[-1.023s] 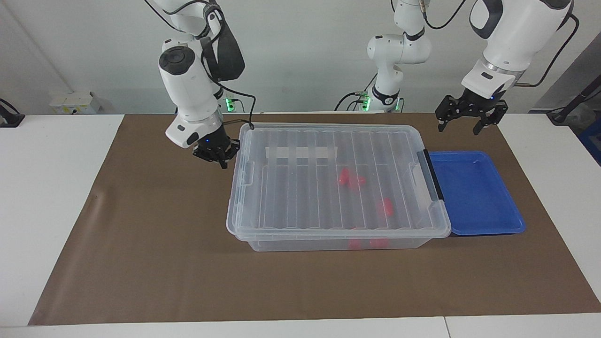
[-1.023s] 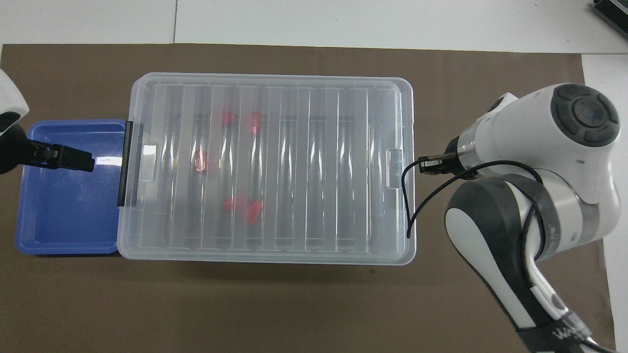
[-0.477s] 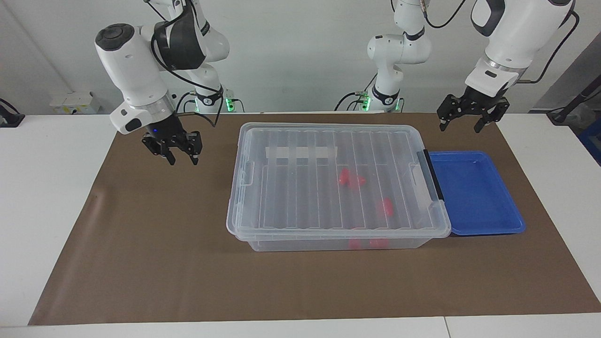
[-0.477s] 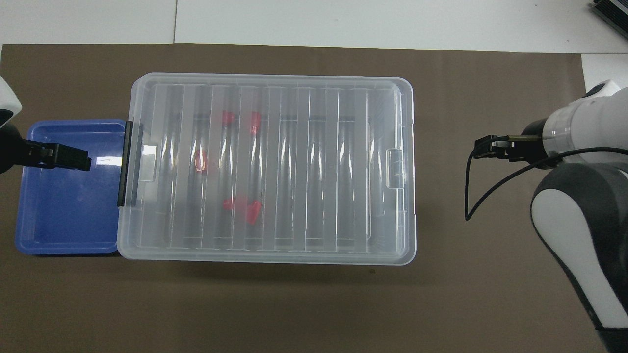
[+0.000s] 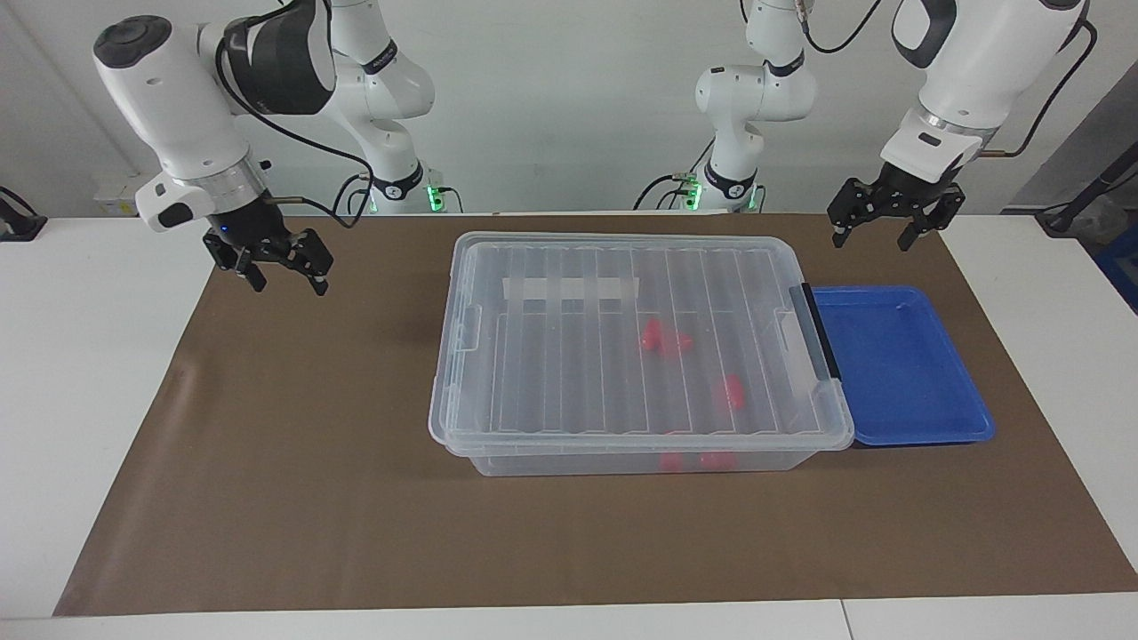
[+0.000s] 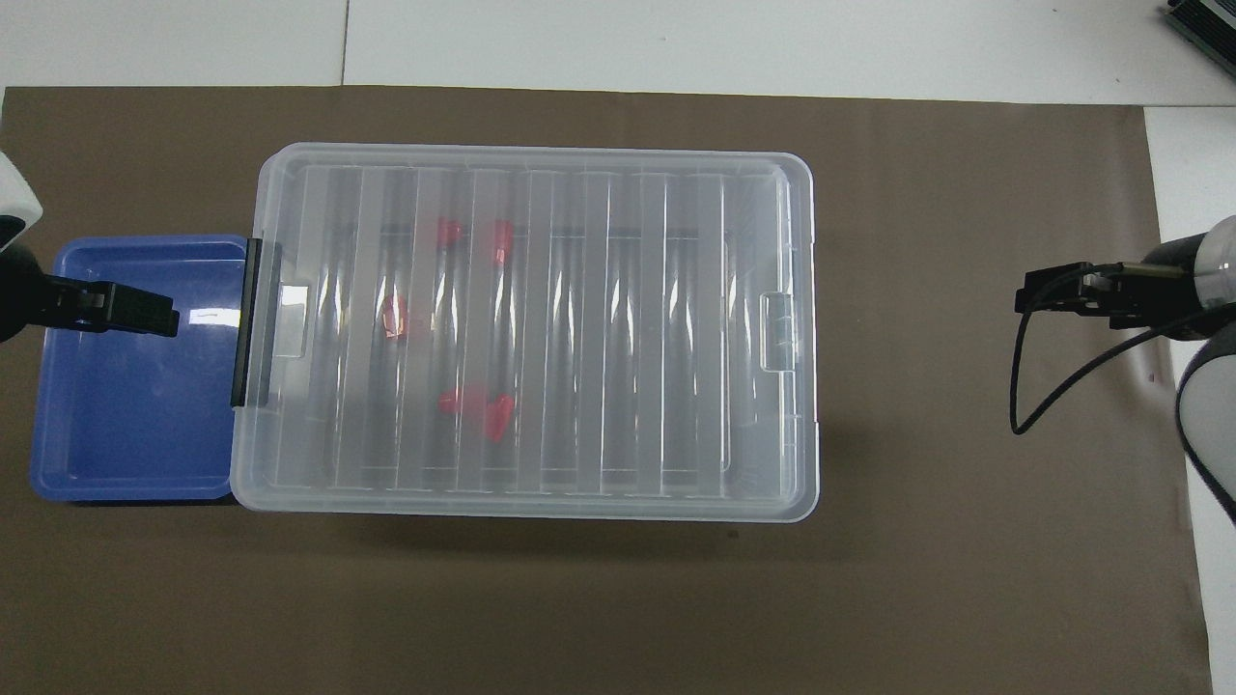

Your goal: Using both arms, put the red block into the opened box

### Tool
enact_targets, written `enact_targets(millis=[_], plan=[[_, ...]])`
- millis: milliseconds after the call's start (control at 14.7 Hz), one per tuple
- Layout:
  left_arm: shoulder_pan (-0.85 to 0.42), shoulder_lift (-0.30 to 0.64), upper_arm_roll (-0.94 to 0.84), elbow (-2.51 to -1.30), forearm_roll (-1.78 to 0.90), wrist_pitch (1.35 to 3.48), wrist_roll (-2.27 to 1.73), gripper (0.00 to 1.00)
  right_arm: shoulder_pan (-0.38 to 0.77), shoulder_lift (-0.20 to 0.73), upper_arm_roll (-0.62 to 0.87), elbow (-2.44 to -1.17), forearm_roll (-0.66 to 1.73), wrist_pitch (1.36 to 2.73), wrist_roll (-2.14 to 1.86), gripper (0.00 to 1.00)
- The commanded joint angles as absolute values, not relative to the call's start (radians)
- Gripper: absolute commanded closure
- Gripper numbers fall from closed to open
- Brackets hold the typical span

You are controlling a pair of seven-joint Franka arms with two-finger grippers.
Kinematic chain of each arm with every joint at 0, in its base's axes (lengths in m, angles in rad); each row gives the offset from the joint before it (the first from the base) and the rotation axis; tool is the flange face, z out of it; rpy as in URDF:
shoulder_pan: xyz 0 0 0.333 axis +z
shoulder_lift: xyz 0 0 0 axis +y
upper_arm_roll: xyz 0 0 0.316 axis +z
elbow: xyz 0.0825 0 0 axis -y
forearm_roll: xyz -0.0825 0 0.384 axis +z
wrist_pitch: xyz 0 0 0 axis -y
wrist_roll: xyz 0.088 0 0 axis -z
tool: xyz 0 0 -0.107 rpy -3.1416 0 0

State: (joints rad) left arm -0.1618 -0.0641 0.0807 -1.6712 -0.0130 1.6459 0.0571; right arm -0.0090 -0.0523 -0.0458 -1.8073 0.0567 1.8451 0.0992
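Clear ribbed-lid plastic storage box (image 5: 640, 347) lies lidded, red pieces inside; both arms hang clear of it.

Small red plastic blocks (image 5: 665, 340) already sit inside the box, beside which lies a shallow blue tray (image 5: 898, 364). The left gripper (image 5: 892, 222) hovers over the tray near the box's black-latched end, fingers spread, empty; the right gripper (image 5: 283, 267) hangs off the box's other end, likewise spread and empty. Placing looks finished; nothing seems left but to rest.
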Motion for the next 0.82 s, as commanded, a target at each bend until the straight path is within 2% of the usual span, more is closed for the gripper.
enact_targets(millis=[0,477,750], plan=[[-0.163,-0.092,0.084,-1.700,-0.017,1.638,0.046,0.00,-0.025,-0.068,-0.046,-1.748,0.014,1.783,0.071,0.00],[-0.163,-0.092,0.084,-1.698,-0.017,1.638,0.046,0.00,-0.017,0.005,-0.041,-1.510,-0.020,1.568,0.077,0.00],[-0.163,-0.092,0.084,-1.698,-0.018,1.638,0.046,0.00,-0.017,0.023,-0.037,-1.470,-0.015,1.499,0.077,0.00]])
